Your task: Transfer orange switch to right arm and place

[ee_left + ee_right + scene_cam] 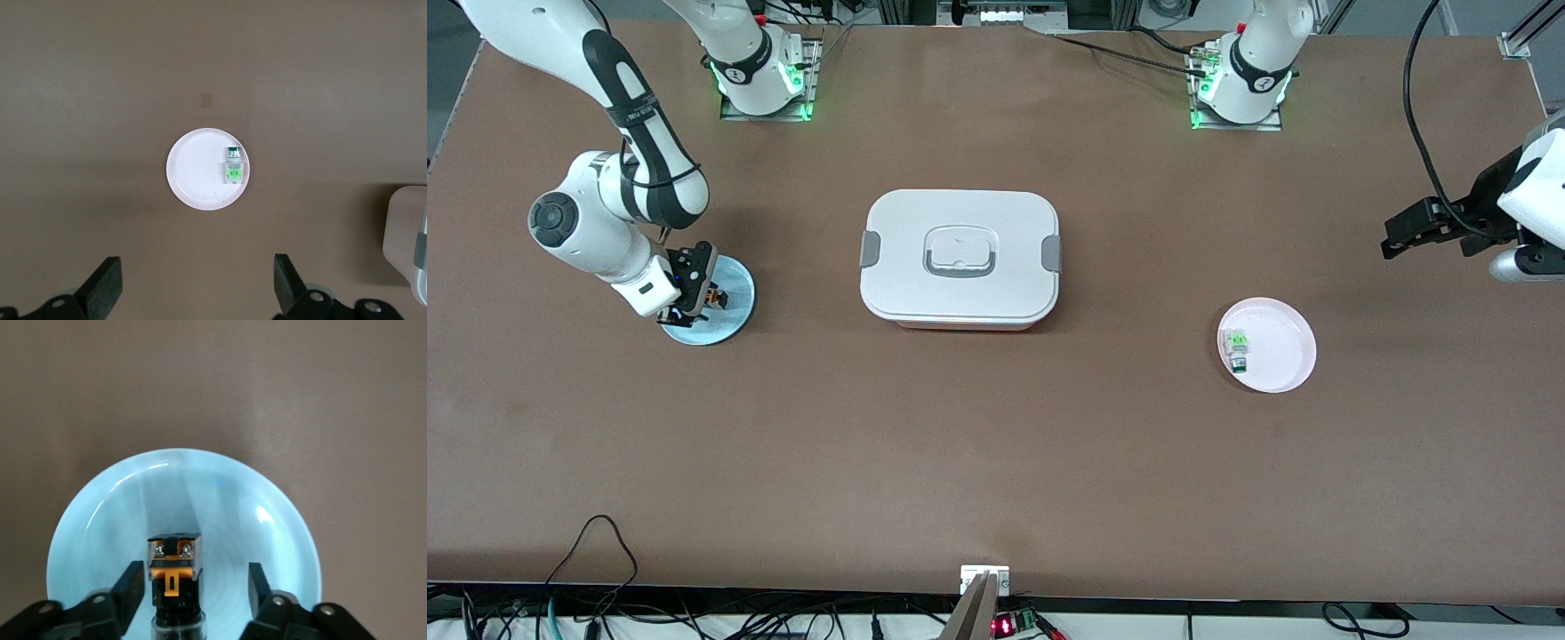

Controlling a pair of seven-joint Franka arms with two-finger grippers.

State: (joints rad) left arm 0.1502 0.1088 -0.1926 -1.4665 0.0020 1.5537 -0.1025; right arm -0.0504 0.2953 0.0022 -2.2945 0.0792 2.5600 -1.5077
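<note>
The orange switch (175, 573) is black with an orange face and lies on the light blue plate (220, 513) at the right arm's end of the table. In the front view it shows as a small orange spot (711, 297) on that plate (734, 283). My right gripper (692, 300) is low over the plate. It is open (194, 587), with the switch between its fingers (131, 587) and a gap on each side. My left gripper (1398, 236) is open and empty (197, 290), held in the air at the left arm's end of the table.
A pink plate (1282, 348) holds a small white-and-green part (1235, 347); both show in the left wrist view, the plate (197, 177) and the part (233, 168). A closed white lunch box (960, 258) stands at the table's middle.
</note>
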